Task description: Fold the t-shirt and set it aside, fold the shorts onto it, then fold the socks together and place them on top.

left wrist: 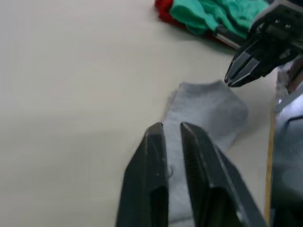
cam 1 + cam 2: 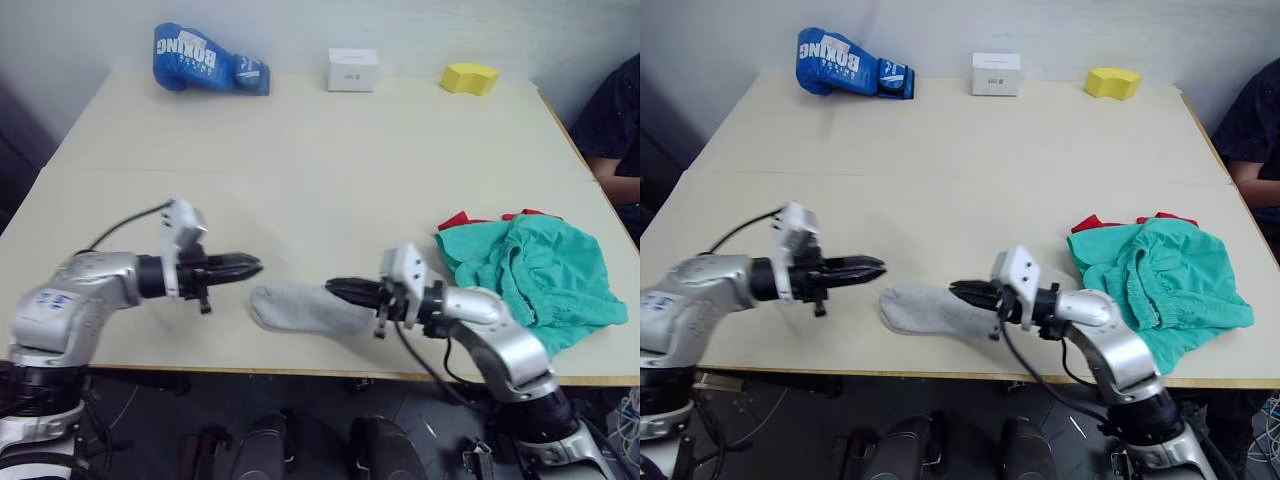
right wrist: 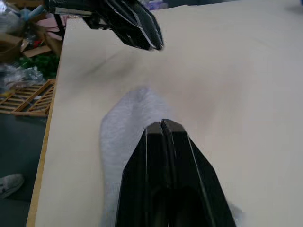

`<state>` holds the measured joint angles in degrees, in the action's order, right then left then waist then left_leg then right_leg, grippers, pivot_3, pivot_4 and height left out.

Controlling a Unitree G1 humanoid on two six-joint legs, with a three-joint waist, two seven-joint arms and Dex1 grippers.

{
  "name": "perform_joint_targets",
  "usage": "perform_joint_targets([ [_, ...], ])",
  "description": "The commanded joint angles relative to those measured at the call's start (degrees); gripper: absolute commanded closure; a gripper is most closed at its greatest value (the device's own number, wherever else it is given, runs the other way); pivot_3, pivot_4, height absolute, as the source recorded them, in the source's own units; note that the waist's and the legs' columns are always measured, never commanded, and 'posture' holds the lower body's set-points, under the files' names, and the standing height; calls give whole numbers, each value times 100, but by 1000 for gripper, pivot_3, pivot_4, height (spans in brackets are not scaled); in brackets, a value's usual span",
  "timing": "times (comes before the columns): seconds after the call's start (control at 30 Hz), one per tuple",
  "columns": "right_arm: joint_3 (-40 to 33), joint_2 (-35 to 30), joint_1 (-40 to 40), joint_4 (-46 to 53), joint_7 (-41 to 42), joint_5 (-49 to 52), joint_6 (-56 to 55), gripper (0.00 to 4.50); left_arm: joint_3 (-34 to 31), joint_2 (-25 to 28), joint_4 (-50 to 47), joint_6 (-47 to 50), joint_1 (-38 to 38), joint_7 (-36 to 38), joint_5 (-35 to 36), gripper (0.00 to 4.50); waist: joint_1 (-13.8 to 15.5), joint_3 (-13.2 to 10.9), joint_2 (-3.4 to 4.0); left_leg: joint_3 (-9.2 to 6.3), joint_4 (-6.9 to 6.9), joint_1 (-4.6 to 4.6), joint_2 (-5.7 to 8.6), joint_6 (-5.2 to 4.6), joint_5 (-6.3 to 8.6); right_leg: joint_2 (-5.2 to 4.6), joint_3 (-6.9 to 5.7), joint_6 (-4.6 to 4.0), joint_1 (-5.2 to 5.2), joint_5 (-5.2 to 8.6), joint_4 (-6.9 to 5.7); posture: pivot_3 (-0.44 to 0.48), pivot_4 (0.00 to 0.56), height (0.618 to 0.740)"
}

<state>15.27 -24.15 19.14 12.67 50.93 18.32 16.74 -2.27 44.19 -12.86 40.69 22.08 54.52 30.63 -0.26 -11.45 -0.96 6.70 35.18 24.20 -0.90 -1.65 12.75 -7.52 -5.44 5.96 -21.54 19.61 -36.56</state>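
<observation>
- I see the socks (image 2: 305, 309) lying flat near the front edge of the surface (image 2: 300, 150), between my two arms. They read as one grey shape; I cannot tell whether it is one sock or two stacked.
- Right gripper (image 2: 332, 289): fingers pressed together, tips over the right end of the socks. Whether they pinch any fabric, I cannot tell.
- Left gripper (image 2: 255, 266): fingers nearly together with a thin slit between them in the left wrist view, nothing held. It hovers just left of the socks, pointing toward the right gripper, tips apart from it.
- The shorts (image 2: 535, 272) sit in a loose teal heap at the right edge of the surface, well apart from the socks.
- The t-shirt (image 2: 462, 219) lies under the shorts; red edges peek out along the far side of the heap.
- Far edge of the surface: blue boxing glove (image 2: 205, 59) at left, white box (image 2: 352, 70) in the middle, yellow block (image 2: 470, 78) at right.
- A person's arm (image 2: 618, 130) is at the far right edge.
</observation>
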Motion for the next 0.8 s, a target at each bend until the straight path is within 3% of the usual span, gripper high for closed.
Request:
perform_joint_targets([
  [0.03, 331, 211, 100, -824, 70, -583, -996, 4500, 455, -488, 35, -647, -69, -315, -497, 4484, 1, 1, -1, 3, 1, 0, 1, -4, 0, 0, -11, 1, 0, 0, -1, 0, 150, 740],
  [0.17, 440, 537, 36, -1656, -91, -947, -1612, 4500, 1081, -813, 550, -1428, -421, -725, -1470, 4484, -35, 3, -4, 7, 17, -4, -1, -11, 3, -2, -20, 4, 3, -2, -14, 0, 150, 740],
  [0.5, -156, 92, -578, -1404, -125, -818, -1918, 4500, 442, -835, 586, -1891, -1297, -1011, -1430, 4484, -82, 36, -30, -12, 22, -14, -11, 14, 16, -13, -5, 2, 15, -1, -22, 0, 150, 740],
  [0.67, -329, -122, -762, -797, 39, -547, -1754, 4500, -639, -854, 276, -2120, -1650, -626, -454, 4484, -162, 36, -30, -13, 17, -13, -20, 20, 18, -6, 11, -1, 8, 1, -22, 0, 150, 740],
  [0.8, -225, 147, -432, -273, -135, -343, -1297, 4500, -1695, -368, 35, -65, -1447, -608, 1385, 4484, -158, 34, -34, -18, 17, -10, -35, 16, 7, 7, 4, -5, 4, 3, -27, 0, 150, 740],
])
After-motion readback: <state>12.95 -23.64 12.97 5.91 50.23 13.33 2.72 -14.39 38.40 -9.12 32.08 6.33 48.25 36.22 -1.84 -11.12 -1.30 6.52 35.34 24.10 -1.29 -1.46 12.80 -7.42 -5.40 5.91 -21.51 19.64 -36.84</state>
